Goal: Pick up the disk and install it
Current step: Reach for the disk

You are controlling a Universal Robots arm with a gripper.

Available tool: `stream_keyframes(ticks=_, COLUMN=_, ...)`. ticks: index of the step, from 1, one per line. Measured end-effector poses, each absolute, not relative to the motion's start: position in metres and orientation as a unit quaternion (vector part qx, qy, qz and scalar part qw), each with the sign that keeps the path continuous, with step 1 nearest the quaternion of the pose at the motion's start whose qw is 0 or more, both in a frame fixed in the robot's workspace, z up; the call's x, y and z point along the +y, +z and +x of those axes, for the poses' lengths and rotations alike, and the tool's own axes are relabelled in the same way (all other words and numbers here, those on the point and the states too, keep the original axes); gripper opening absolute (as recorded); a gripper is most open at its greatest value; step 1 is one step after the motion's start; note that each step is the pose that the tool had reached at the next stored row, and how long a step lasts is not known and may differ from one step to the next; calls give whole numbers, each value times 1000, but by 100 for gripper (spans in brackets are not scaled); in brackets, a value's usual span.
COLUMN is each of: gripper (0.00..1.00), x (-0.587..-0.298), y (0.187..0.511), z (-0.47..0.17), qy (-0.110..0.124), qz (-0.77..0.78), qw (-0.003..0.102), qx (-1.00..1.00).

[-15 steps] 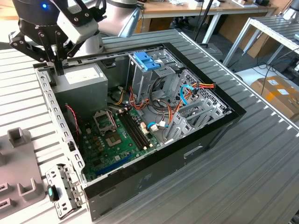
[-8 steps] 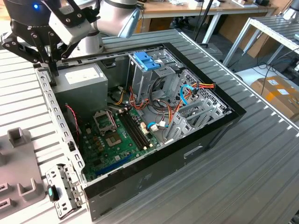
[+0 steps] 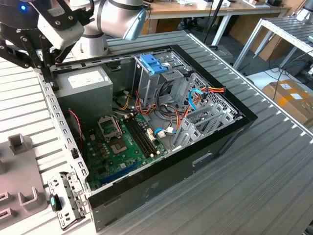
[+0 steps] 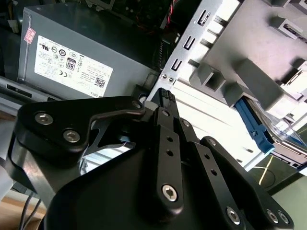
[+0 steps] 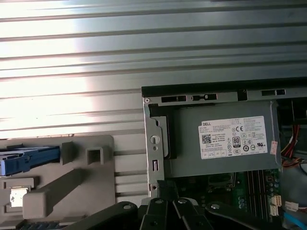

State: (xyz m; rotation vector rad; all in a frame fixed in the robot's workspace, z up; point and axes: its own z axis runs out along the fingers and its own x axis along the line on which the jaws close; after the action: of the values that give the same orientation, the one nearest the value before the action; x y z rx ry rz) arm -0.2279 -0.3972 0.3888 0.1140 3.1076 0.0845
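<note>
The disk lies in its light-blue carrier frame on a grey moulded fixture, outside the open computer case. In the first wrist view the disk's blue frame sticks out of the same fixture. My black gripper hangs above the case's corner by the power supply, at the exterior view's left. In the second wrist view the gripper is shut with nothing in it and stands well apart from the disk.
The open case sits on a ribbed metal table. It holds a motherboard, loose cables and a grey drive cage topped by a blue latch. Boxes and table legs stand beyond the table at the exterior view's right.
</note>
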Motion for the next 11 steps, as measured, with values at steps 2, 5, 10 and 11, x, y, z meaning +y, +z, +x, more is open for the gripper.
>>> stream_keyframes(ticks=2, gripper=11, x=-397, y=389, z=-232, qy=27, qz=37, qw=15, qx=999)
stream_keyframes(ticks=5, gripper=11, x=-397, y=388, z=-236, qy=27, qz=37, qw=15, qx=999)
stream_keyframes(ticks=10, gripper=11, x=-397, y=388, z=-246, qy=27, qz=37, qw=15, qx=999)
stream_keyframes(ticks=11, gripper=11, x=-397, y=388, z=-248, qy=27, qz=37, qw=15, qx=999)
